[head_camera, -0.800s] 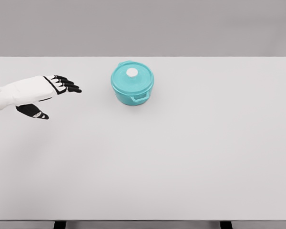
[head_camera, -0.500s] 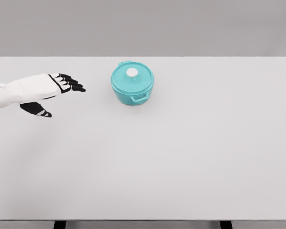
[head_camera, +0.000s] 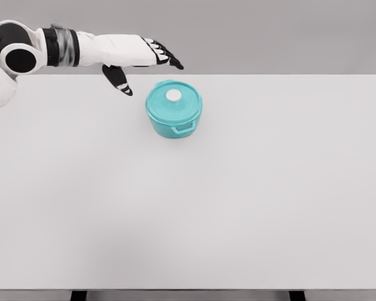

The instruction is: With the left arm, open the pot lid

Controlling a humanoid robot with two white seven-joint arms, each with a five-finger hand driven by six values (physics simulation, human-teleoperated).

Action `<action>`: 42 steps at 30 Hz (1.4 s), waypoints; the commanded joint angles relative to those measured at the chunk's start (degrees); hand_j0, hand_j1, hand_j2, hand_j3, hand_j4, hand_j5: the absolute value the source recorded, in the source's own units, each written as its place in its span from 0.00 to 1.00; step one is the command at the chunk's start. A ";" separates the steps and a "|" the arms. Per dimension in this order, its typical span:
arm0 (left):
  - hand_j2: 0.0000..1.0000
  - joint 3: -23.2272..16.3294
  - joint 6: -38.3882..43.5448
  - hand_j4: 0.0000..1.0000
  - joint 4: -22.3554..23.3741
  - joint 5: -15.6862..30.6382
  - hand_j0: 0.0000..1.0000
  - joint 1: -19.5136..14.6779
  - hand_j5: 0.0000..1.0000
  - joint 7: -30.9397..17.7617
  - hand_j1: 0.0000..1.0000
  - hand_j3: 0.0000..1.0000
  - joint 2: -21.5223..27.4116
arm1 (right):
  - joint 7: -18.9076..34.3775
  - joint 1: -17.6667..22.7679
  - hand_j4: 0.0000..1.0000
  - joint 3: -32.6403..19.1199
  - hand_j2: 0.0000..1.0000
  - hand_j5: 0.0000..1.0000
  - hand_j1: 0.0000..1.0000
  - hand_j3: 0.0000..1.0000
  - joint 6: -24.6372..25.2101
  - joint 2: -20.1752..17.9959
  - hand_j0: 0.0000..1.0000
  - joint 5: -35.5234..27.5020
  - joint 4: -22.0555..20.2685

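Pot (head_camera: pixel 174 115) on table (head_camera: pixel 250 200), toward far edge, left of middle; lid (head_camera: pixel 173 100) on pot, knob (head_camera: pixel 173 95) at lid centre; left hand (head_camera: pixel 136 55) above and behind pot, to pot's left, apart from lid

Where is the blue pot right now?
In the head view, the teal pot sits on the white table, left of the middle and near the far edge, its lid on. The left hand hovers open just up-left of it.
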 commanded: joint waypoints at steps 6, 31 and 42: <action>1.00 -3.85 0.10 1.00 12.38 -0.30 1.00 -2.28 1.00 0.01 1.00 1.00 -7.83 | 0.02 0.00 1.00 0.01 1.00 1.00 1.00 1.00 -0.01 -0.01 1.00 -0.02 0.01; 0.83 -5.53 0.10 0.83 15.02 -5.75 0.83 -2.72 0.83 0.01 0.83 0.83 -13.54 | 0.02 0.00 1.00 0.01 1.00 1.00 1.00 1.00 -0.01 -0.01 1.00 -0.02 0.01; 0.82 -5.53 0.10 0.82 16.51 -6.71 0.82 -2.64 0.82 0.01 0.82 0.82 -13.99 | 0.02 0.00 1.00 0.01 1.00 1.00 1.00 1.00 -0.01 -0.01 1.00 -0.02 0.01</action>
